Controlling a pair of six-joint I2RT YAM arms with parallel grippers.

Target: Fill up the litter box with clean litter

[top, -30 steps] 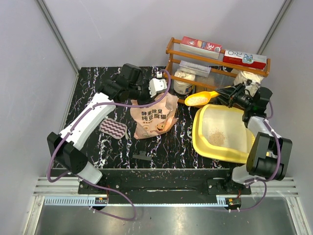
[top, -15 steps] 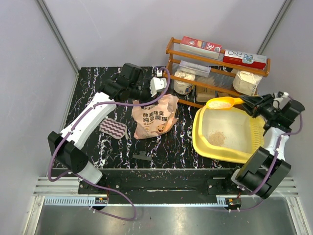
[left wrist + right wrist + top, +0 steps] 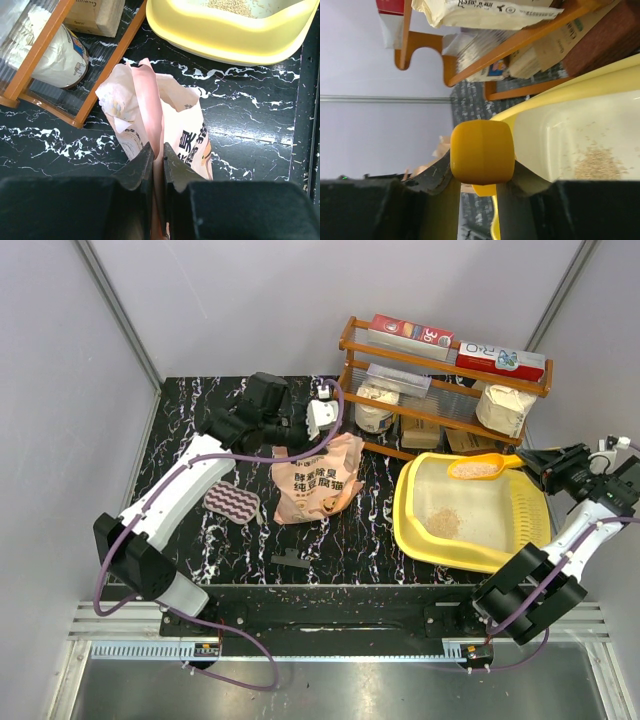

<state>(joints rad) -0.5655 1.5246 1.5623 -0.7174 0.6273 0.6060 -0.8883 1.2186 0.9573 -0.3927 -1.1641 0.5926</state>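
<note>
The yellow litter box lies at the right of the black table, with a small heap of beige litter in it; it also shows in the right wrist view. My right gripper is shut on the handle of the yellow-orange scoop, held level with litter in it above the box's far side; the handle end shows in the middle of the right wrist view. My left gripper is shut on the top edge of the peach-orange litter bag, holding it upright.
A wooden shelf with boxes and white sacks stands behind the litter box. A striped pad and a small black piece lie on the table near the bag. Grey walls close in both sides.
My right arm has carried the filled scoop from beside the bag to the right, over the far side of the litter box. The left gripper and bag have stayed put.
</note>
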